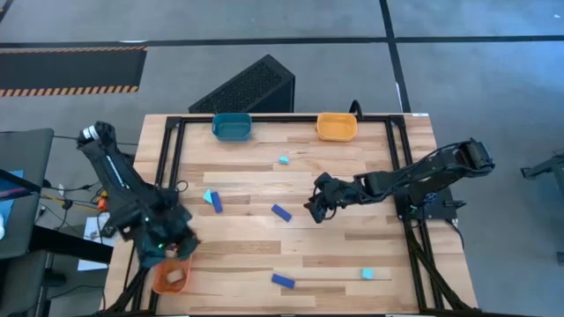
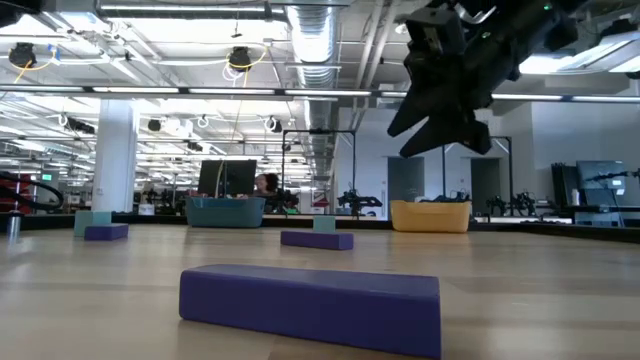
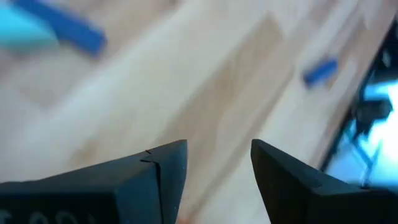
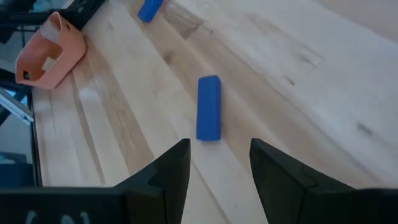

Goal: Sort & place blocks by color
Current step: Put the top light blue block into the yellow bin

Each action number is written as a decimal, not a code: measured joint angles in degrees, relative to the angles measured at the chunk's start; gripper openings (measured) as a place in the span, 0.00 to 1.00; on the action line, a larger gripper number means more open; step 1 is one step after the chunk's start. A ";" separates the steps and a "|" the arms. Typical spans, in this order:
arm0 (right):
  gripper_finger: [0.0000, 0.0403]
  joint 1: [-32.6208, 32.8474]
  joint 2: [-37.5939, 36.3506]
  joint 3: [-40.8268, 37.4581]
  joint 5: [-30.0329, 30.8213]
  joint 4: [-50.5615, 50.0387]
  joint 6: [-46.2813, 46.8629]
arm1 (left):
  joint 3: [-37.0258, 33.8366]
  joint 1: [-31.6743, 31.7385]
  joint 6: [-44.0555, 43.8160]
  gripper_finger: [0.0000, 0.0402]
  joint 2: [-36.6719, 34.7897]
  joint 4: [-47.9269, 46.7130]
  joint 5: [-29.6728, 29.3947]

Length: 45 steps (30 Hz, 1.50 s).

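The wooden surface (image 1: 344, 255) is carrying three trays: a teal tray (image 1: 232, 128) and a yellow tray (image 1: 337, 127) along its far edge, well beyond the right pincer (image 1: 315, 210), and an orange tray (image 1: 171, 276) at the near left corner, directly beneath the left pincer (image 1: 173, 249). The left pincer is hovering over that orange tray with its jaws parted and nothing between them; a pale tan piece (image 1: 174, 276) is lying inside the tray. The right pincer is hanging above mid-surface, jaws open and empty, and the dark blue bar (image 4: 209, 107) is lying just ahead of its fingertips, apart from them. In the judgement of this report, the step in hand is picking up that bar. To do it well, the right pincer should be centring over the bar's middle, turning so that its jaws are closing across the narrow width, and descending squarely before closing. Other blue bars are lying near the surface's front edge (image 1: 283, 281) and to the left pincer's far side (image 1: 216, 202), beside a cyan chunk (image 1: 208, 195). Two more cyan chunks (image 1: 284, 160) (image 1: 367, 275) are lying apart from both pincers.
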 joint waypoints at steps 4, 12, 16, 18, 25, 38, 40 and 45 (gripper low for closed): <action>0.47 -3.82 0.82 0.07 -2.99 3.39 -5.18 | -0.27 9.49 8.89 0.39 -0.72 -0.21 -2.00; 0.51 -12.95 8.56 2.72 -16.18 10.11 -13.71 | -0.27 30.64 28.39 0.38 -0.68 3.98 0.54; 0.53 -15.80 14.86 7.49 -20.36 8.73 -18.39 | -0.27 39.76 37.06 0.38 -0.68 6.26 3.65; 0.53 -16.77 17.97 10.69 -20.69 8.58 -20.35 | -0.29 44.01 41.40 0.38 -0.73 6.96 6.04; 0.51 -20.56 25.86 22.83 -17.21 -0.60 -23.21 | -0.32 58.38 60.80 0.38 -0.70 10.50 17.51; 0.47 -26.58 29.29 32.94 -13.76 -17.29 -31.72 | -0.36 93.28 95.67 0.38 4.77 34.38 45.65; 0.47 -27.62 29.29 32.98 -13.86 -18.11 -30.89 | -0.34 97.07 97.55 0.38 6.47 38.05 49.70; 0.46 -28.97 30.69 32.77 -13.72 -19.18 -30.98 | -0.34 101.95 102.01 0.38 9.60 42.03 51.23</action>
